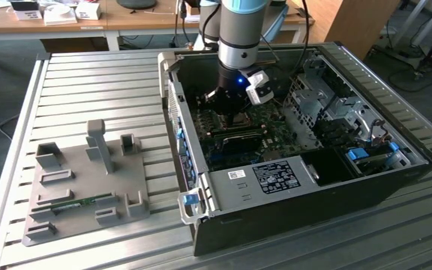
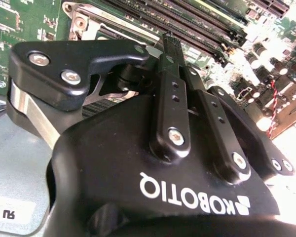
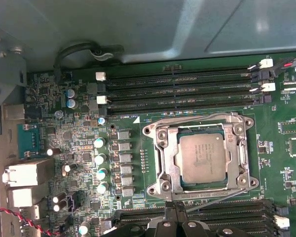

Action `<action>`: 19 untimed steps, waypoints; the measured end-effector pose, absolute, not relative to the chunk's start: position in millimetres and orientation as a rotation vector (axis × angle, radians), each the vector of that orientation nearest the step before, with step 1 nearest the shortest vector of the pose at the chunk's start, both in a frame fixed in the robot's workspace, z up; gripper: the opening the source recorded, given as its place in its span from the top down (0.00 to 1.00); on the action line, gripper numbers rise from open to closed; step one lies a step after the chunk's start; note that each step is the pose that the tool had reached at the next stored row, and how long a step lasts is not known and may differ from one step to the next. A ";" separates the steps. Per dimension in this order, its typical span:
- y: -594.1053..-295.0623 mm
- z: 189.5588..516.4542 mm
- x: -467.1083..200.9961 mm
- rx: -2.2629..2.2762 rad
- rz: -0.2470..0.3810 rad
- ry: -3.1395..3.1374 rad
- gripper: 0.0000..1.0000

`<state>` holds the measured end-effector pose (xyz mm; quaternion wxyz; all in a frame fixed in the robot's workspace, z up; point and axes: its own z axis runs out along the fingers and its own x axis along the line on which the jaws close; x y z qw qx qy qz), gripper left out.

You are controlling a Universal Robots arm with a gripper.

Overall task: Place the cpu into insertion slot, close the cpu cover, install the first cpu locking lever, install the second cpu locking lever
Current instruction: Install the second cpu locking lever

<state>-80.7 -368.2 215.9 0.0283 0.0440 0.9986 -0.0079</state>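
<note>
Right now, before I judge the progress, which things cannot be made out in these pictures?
- First wrist view: whether the cpu cover is locked down; the gripper covers only the board just below its near edge and is itself cut off by the picture's edge.
- Second wrist view: the cpu cover, hidden behind the gripper's body.
- Exterior view: the cpu cover, too small and under the gripper.

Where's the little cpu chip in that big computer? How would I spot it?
Look inside the open computer case at the green motherboard. Between the two banks of long black memory slots sits a square silver metal frame, the cpu cover. The cpu is the flat, dull grey square showing through its window; nothing nearby is so plain and smooth.
</note>
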 end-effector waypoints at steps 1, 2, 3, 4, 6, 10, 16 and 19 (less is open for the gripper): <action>-368.2 215.7 -80.7 0.136 -0.024 3.082 0.89; -368.1 215.3 -80.6 0.136 -0.024 3.082 0.89; -368.1 214.9 -80.6 0.136 -0.024 3.082 0.89; -368.1 214.5 -80.6 0.136 -0.024 3.082 0.89; -368.2 213.6 -80.7 0.136 -0.024 3.082 0.89; -368.2 211.8 -80.8 0.136 -0.024 3.082 0.89; -368.1 209.5 -84.4 0.136 -0.024 3.082 0.89; -368.2 208.6 -85.2 0.135 -0.024 3.082 0.89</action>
